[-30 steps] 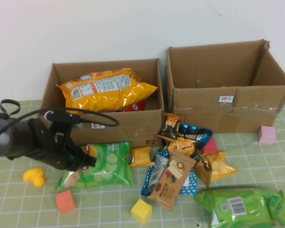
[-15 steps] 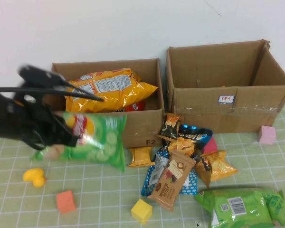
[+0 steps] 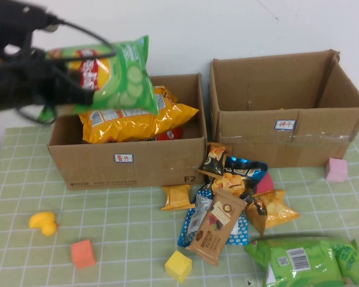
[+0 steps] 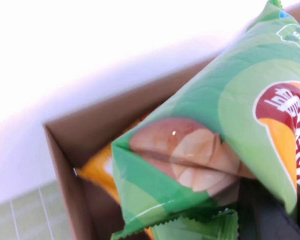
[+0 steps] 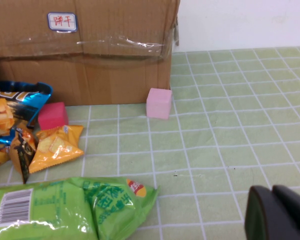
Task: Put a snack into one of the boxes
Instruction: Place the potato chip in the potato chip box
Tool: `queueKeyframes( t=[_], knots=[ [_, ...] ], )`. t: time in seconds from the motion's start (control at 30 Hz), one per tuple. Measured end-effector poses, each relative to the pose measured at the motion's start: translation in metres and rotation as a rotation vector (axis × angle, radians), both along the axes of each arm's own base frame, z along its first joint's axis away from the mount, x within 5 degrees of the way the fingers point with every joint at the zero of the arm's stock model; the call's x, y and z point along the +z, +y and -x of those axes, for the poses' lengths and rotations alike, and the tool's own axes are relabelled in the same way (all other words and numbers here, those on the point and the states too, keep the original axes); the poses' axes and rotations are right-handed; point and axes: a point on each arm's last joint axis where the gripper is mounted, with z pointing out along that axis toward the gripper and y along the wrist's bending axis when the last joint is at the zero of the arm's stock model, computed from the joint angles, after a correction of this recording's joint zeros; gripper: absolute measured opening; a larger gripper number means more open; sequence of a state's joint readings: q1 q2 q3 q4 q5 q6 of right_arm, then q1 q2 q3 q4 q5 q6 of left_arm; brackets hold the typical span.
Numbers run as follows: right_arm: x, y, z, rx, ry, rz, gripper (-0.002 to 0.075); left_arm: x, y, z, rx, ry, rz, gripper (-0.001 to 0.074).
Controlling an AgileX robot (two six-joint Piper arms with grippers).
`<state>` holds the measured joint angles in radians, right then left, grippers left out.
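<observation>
Green checked matting (image 3: 131, 227) covers the table, and a plain white wall is seen behind two open cardboard boxes. Over the left box (image 3: 128, 161), the left gripper (image 3: 78, 89) is held high at the far-left side of the high view, blurred and dark, and it is closed on the green chip bag (image 3: 110, 75). That bag is gripped at its left end and is stretched out to the gripper's right, tilted, above the box's open top and over the yellow chip bag (image 3: 137, 116) that is already lying inside. In the left wrist view the green bag (image 4: 210, 150) is seen filling the right part of the frame, with the box's inner corner (image 4: 65, 160) below it.

The right box (image 3: 287, 113) is set just beside the left one. Between and in front of the boxes a heap of small snack packets (image 3: 227, 203) is spread on the matting, and a second green bag (image 3: 305, 260) is laid near the front right. An orange block (image 3: 82, 253), a yellow block (image 3: 178, 265), a pink block (image 3: 335, 170) and a yellow duck (image 3: 43, 222) are scattered around.

The right gripper (image 5: 279, 214) is shown only at a corner of its own wrist view, low above the matting near the second green bag (image 5: 65, 210); its fingers appear pressed together with nothing between them.
</observation>
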<state>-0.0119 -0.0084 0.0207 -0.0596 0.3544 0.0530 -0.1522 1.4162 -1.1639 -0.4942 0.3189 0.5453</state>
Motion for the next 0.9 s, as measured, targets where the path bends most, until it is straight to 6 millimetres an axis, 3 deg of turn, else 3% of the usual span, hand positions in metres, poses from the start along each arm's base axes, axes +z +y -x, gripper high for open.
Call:
queueKeyframes(
  t=[0.13, 0.3, 0.43, 0.53, 0.67, 0.8, 0.9],
  knots=[
    [0.0, 0.0, 0.0, 0.0, 0.0, 0.0, -0.0002, -0.013, -0.007, -0.056, 0.019, 0.001, 0.003, 0.0014],
    [0.0, 0.0, 0.0, 0.0, 0.0, 0.0, -0.0002, -0.061, -0.019, -0.119, -0.007, 0.116, -0.006, 0.0013],
    [0.0, 0.0, 0.0, 0.0, 0.0, 0.0, -0.0002, -0.104, -0.019, -0.154, -0.012, 0.236, 0.018, 0.0012],
    [0.0, 0.0, 0.0, 0.0, 0.0, 0.0, -0.0002, -0.12, -0.01, -0.166, 0.011, 0.292, 0.053, 0.0012],
    [0.0, 0.0, 0.0, 0.0, 0.0, 0.0, -0.0002, -0.125, 0.001, -0.167, 0.023, 0.338, 0.054, 0.0016],
    [0.0, 0.0, 0.0, 0.0, -0.001, 0.0, -0.0002, -0.116, 0.003, -0.161, -0.012, 0.353, -0.029, 0.0047],
    [0.0, 0.0, 0.0, 0.0, -0.001, 0.0, -0.0002, -0.102, 0.005, -0.15, -0.044, 0.376, -0.088, 0.0138]
  ],
)
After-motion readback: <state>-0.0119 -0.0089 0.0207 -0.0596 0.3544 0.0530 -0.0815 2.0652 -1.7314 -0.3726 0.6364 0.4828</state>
